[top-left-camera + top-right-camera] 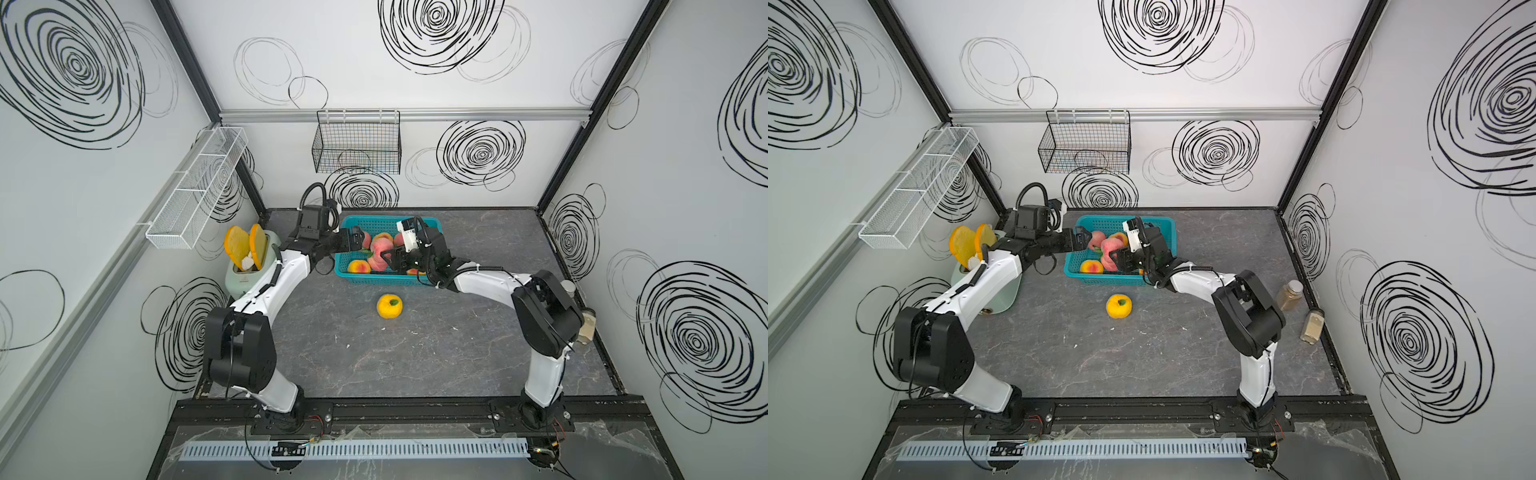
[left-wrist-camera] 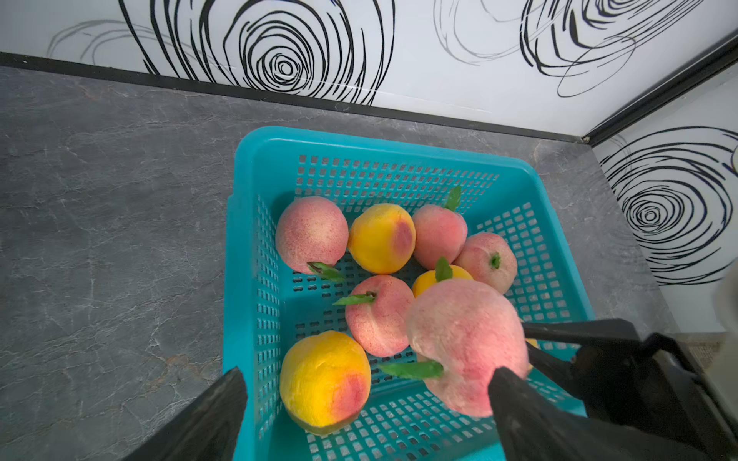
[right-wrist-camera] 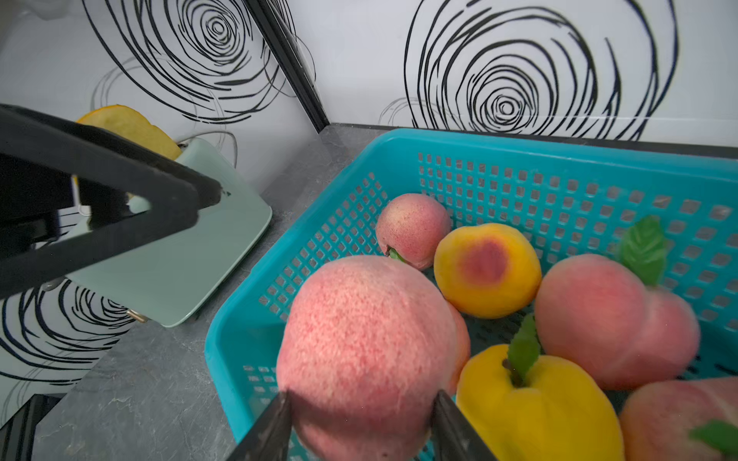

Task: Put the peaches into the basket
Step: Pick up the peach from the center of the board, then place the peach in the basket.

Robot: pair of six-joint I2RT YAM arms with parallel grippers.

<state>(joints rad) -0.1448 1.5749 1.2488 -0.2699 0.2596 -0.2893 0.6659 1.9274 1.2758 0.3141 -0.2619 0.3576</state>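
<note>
Gripping a pink peach [image 3: 359, 331] in the right tool [image 3: 361, 423], just above the basket [image 3: 399, 143]; holding the left tool [image 1: 354, 241] released and empty at the basket's rim; leaving one yellow peach [image 1: 389, 306] out on the counter [image 1: 457, 353]; risking, if dropped from here, a bounce off the heap [image 2: 381, 239] and over the rim, or a knock against the left tool.

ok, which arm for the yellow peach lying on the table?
Left. The left hand is open and empty over the basket; the right hand is shut on a pink peach. The yellow peach lies roughly between them.
</note>
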